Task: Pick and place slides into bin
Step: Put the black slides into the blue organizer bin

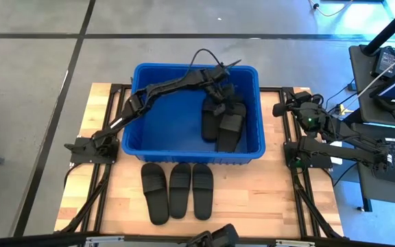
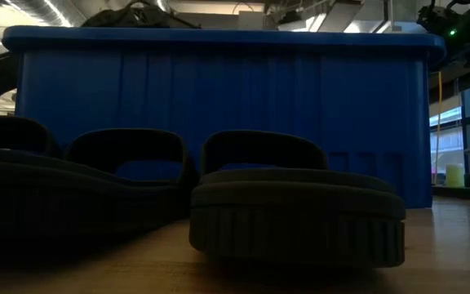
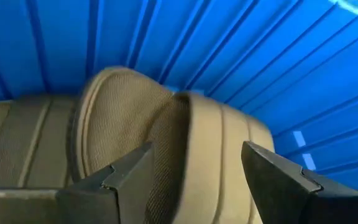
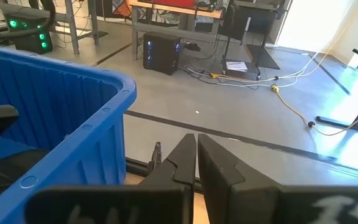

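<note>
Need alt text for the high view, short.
Left hand reaches into the blue bin, open over slides piled at its right end. Three more slides lie side by side on the table in front; right hand waits shut beside the bin.

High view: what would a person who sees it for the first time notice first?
The bright blue bin in the middle of the wooden table draws the eye first, with the left gripper reaching inside, open over the black slides in the bin. Next come three slides in a row on the table in front of the bin. The right gripper waits shut beside the bin.
</note>
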{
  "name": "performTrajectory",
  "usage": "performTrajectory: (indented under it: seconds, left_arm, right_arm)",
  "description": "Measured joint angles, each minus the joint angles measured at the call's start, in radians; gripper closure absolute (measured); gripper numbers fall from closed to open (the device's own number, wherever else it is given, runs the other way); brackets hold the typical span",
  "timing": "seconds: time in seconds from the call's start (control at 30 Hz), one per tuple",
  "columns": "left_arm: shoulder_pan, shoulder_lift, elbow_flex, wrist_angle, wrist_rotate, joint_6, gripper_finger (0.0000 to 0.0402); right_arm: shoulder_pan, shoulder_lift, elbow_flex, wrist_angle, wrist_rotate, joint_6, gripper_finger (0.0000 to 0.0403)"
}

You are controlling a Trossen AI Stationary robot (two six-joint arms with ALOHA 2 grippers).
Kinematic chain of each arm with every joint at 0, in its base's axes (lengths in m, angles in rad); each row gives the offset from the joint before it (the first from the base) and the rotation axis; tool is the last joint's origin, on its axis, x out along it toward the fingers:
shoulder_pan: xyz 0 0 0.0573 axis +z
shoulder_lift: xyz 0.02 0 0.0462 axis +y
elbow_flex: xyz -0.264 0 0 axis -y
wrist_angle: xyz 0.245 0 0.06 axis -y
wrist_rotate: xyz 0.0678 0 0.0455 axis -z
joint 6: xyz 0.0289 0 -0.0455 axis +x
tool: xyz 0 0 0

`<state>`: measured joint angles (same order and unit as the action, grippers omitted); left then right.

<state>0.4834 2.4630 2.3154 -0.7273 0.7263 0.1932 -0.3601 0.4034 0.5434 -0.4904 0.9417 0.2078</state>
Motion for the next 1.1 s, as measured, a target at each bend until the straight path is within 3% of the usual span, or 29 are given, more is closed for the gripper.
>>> performTrajectory:
  seconds: [0.3,0.63,0.87,1.1]
  left_arm:
    - [-0.007,0.003,0.000,-0.019,0.051,0.001,0.0171]
    - [-0.042,0.036,0.001,-0.041,-0.015,0.028,0.0172]
    - [-0.034,0.036,0.001,-0.049,0.020,-0.006,0.0172]
    - [-0.057,0.033,0.001,-0.040,-0.166,-0.008,0.0172]
  right_arm:
    - [0.000,0.000,0.000,0.000,0.000,-0.002,0.0382]
    - [0.000,0.000,0.000,-0.002,0.000,-0.008,0.0382]
    - [0.000,0.000,0.000,-0.021,0.000,-0.008,0.0382]
    - [0.000,0.000,0.000,-0.031,0.000,-0.010,0.0382]
